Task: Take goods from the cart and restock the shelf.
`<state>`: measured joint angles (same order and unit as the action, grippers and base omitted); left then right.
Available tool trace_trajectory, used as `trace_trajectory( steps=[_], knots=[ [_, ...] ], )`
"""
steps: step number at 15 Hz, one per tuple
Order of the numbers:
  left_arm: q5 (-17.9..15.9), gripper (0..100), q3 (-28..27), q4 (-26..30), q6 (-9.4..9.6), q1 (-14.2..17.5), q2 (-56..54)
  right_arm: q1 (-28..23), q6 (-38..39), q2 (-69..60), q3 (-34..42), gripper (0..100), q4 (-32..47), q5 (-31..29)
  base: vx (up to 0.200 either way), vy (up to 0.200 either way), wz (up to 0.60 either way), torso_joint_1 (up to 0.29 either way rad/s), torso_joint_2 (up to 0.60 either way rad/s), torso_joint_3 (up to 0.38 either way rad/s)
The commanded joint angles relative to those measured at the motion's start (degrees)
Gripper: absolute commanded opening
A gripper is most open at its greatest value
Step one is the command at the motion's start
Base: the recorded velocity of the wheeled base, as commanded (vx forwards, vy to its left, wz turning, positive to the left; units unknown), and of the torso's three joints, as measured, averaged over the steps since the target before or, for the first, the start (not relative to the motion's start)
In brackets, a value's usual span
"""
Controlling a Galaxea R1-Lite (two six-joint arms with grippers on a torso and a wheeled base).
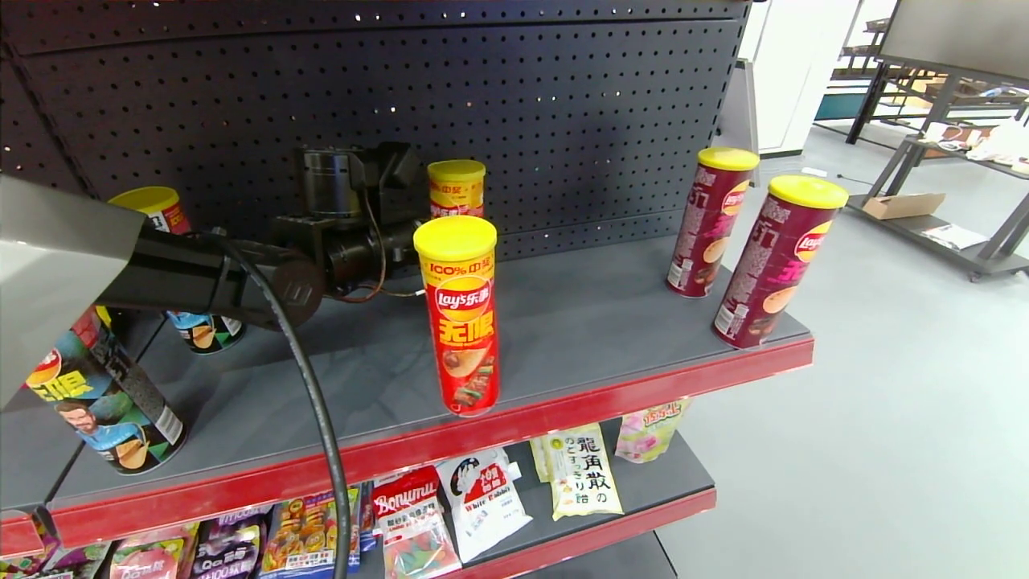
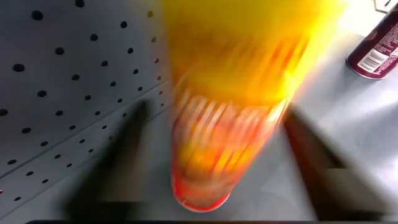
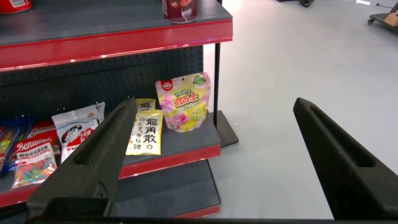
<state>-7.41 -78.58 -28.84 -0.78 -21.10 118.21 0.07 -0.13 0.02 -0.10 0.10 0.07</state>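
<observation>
Two red chip cans with yellow lids stand mid-shelf on the grey upper shelf (image 1: pixel 579 322): one at the front (image 1: pixel 458 322), one at the back (image 1: pixel 456 189) by the pegboard. My left gripper (image 1: pixel 406 241) is beside the rear can; in the left wrist view that can (image 2: pixel 230 124) stands between the spread fingers (image 2: pixel 127 149), with a gap on one side. My right gripper (image 3: pixel 214 106) is open and holds nothing, in front of the lower shelf (image 3: pixel 155 165).
Two maroon cans (image 1: pixel 711 221) (image 1: pixel 778 261) stand at the shelf's right end. Dark cans (image 1: pixel 108 402) (image 1: pixel 201 330) are at its left. Snack bags (image 1: pixel 482 498) and a pink pouch (image 3: pixel 183 102) fill the lower shelf. Open floor (image 1: pixel 884 402) lies to the right.
</observation>
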Motion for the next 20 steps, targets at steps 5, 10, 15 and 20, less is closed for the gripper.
trace_trajectory(
  steps=[5,10,15,20],
  knots=[
    [0.0,100,0.3,-0.2,-0.01,0.0,-0.6,0.0,0.0,0.0,0.0,100,0.0,0.0,0.0,0.0,0.0,0.0,0.0,0.0],
    [0.0,100,10.6,-0.5,0.43,2.2,-8.3,0.0,0.0,0.0,0.0,100,0.0,0.0,0.0,0.0,0.0,0.0,0.0,0.0],
    [0.0,100,14.9,-0.7,0.16,3.2,-13.2,0.0,0.0,0.0,0.0,100,0.0,0.0,0.0,0.0,0.0,0.0,0.0,0.0],
    [-0.3,100,36.7,-0.5,2.63,3.7,-32.4,0.0,0.0,0.0,0.0,100,0.0,0.0,0.0,0.0,0.0,0.0,0.0,0.0]
  ],
)
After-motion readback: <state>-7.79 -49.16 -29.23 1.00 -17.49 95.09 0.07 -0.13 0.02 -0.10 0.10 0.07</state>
